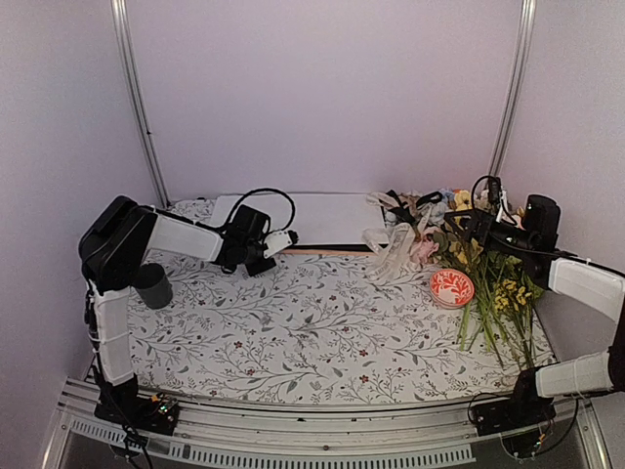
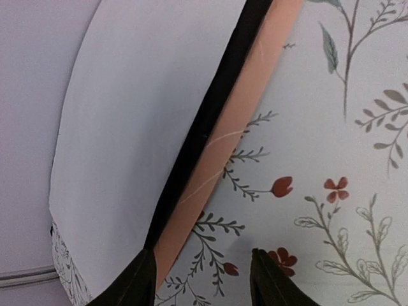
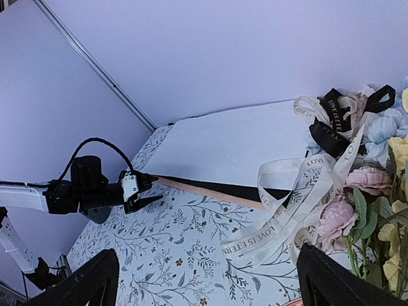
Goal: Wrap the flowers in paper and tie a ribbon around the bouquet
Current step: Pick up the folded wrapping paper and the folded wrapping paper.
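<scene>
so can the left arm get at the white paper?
Probably yes: left gripper sits at the stack's corner, nothing between. The paper tops a black sheet and peach sheet; jaws may catch those.

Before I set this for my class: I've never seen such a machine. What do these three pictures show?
Two robot arms are bolted at a table's near edge. One picture looks down from above and behind; the others come from a camera on each wrist. On the floral cloth lie white paper, a black sheet and a peach sheet, a cream ribbon, pastel flowers and a red-and-white disc. The left tool stands open at the sheets' corner; the right tool, open, holds nothing.
</scene>
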{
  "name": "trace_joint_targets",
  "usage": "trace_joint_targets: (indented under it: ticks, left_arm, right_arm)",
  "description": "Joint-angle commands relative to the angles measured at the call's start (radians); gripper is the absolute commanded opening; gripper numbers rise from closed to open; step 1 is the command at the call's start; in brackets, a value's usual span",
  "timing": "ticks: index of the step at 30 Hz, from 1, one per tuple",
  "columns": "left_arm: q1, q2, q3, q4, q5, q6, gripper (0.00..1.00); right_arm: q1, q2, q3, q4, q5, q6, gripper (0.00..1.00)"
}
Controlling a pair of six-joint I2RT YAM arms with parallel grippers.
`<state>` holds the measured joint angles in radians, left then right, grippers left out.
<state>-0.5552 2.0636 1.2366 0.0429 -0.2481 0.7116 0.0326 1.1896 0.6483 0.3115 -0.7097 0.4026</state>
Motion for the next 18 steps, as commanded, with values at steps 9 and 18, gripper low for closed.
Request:
trace_joint_targets:
  ticks: [9, 18]
  left_arm:
    - [0.053, 0.191, 0.239, -0.054, 0.051, 0.089, 0.41]
    - [0.058, 0.278, 0.321, -0.017, -0.034, 0.076, 0.24]
  right_arm:
    - [0.004, 0.027, 0.067, -0.029, -0.024, -0.051, 1.0]
    - [0.005, 0.022, 0.074, -0.057, -0.027, -0.069, 0.99]
